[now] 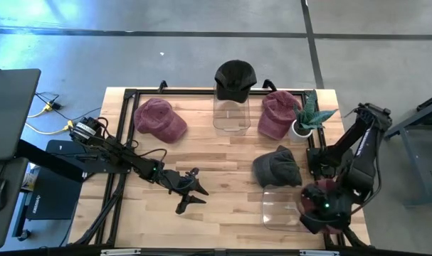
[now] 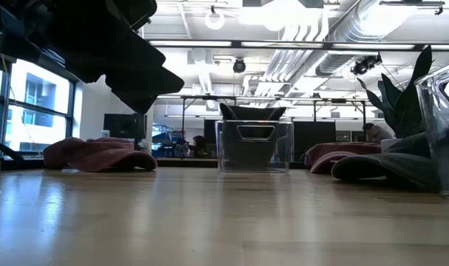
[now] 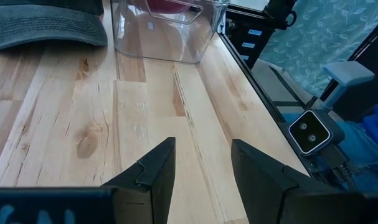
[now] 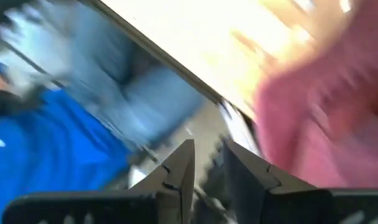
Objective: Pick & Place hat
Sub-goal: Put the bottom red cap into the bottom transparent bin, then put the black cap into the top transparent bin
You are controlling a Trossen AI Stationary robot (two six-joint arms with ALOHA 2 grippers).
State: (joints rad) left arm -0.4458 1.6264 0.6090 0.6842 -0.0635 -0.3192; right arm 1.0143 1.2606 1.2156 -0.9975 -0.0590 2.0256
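spanning the frame, the table carries five hats and two clear bins. a maroon hat sits at the near bin, right under the right gripper, far nearer than the left gripper. whether the right gripper grips it, i cannot tell. right arm folded steeply down; left arm low mid-table, fingers parted, empty.

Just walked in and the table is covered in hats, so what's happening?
A two-armed robot is sorting hats into clear bins. The right gripper is at the near right corner, over a clear bin with a maroon hat right at it. The left gripper waits open over bare wood. A grey hat and two maroon hats lie on the table; a black hat tops the far bin.
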